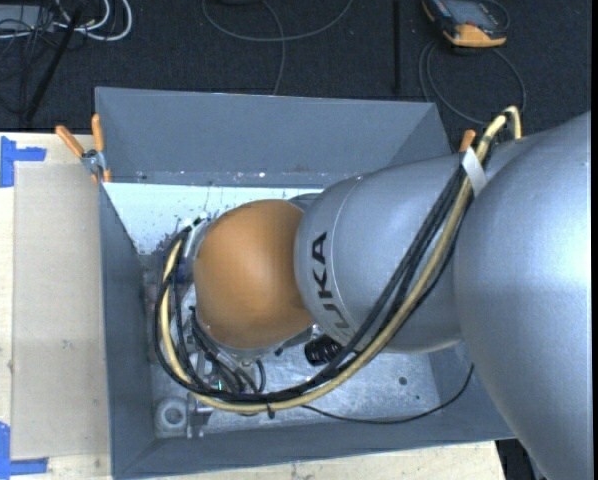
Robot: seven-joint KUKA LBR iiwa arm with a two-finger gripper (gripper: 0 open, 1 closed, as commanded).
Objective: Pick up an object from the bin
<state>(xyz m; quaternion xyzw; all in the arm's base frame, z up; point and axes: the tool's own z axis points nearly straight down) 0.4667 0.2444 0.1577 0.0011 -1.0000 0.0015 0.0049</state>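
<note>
The grey KUKA arm [399, 268] reaches in from the right and covers most of the grey metal bin [269, 133], its rounded orange cover [249, 273] sitting over the bin's left-centre. Several black cables and 1 yellowish cable [169, 343] run along the arm and loop round the cover's left and lower sides. Dark parts of the gripper [219, 373] show just under the cover's lower edge, low over the floor. The cover hides the rest, so I cannot tell whether the gripper is wide or narrow, or whether it holds anything. A small grey metal piece [174, 414], its kind unclear, lies in the bin's near-left corner, just beside the cable loop. Fine dark specks [169, 236] dot the floor toward the far-left corner.
</note>
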